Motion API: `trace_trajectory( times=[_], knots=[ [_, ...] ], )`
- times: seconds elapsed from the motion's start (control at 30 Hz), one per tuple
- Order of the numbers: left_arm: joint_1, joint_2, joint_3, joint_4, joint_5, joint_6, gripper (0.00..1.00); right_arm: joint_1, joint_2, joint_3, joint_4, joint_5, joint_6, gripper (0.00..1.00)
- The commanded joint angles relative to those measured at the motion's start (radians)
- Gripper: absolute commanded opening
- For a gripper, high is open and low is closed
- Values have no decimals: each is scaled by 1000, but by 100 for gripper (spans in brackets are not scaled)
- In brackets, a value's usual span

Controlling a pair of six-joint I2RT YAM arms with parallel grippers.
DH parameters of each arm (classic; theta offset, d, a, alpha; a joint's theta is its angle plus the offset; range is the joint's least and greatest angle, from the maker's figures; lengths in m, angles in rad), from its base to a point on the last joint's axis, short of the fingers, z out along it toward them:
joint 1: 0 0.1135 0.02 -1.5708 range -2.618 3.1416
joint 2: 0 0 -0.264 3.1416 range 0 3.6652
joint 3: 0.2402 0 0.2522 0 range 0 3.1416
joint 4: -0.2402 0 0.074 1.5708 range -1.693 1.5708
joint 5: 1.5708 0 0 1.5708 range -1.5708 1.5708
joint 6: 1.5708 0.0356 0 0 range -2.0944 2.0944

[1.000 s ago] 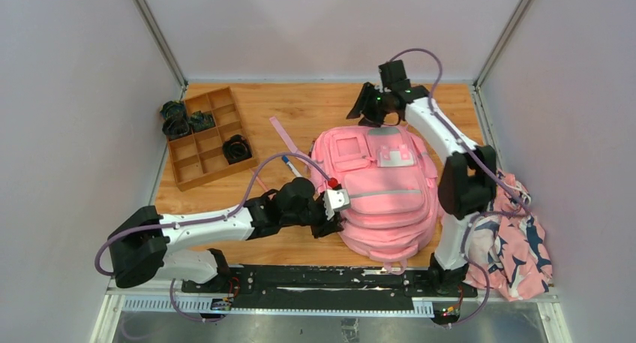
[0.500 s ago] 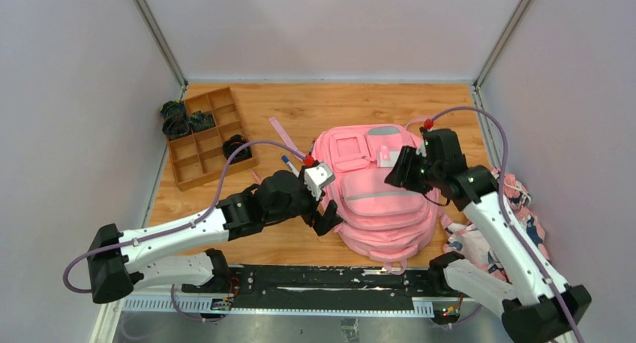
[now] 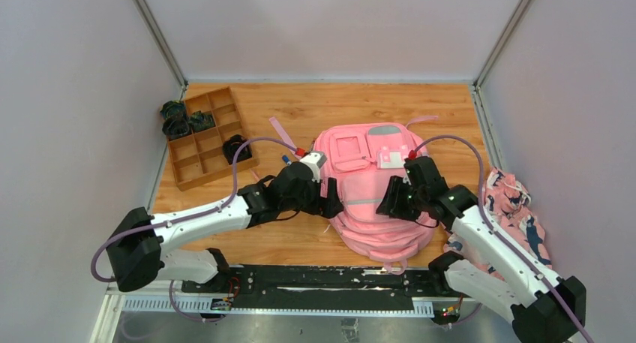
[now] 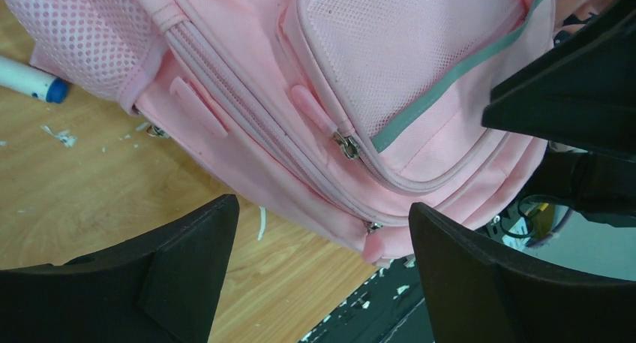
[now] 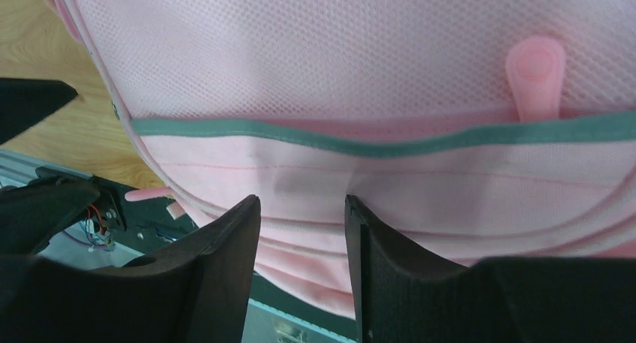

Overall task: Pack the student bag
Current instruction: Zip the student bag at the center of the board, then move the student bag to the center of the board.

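Student bag (image 3: 379, 185) flat on counter (image 3: 300, 110), centre frame. I see left jaws spread wide at its left side, right jaws part-open over its front, both empty.

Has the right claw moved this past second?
Yes. The right gripper swung nearer, from beyond the large pink fabric backpack to above its grey-striped pocket.

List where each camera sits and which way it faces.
Top external: above, behind the bases, looking down at the table; left arm and right arm show.
Left wrist: on the left arm, facing the backpack's zippers; open left gripper shows.
Right wrist: on the right arm, facing the backpack's mesh pocket; right gripper shows.
Shared: all see the backpack.
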Motion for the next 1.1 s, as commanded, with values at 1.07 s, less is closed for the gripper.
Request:
trace_trajectory(
  times=[1.07],
  knots=[
    [171,280,261,-34,-141,-397,71,-94,32,99,81,-14,-21,50]
  ],
)
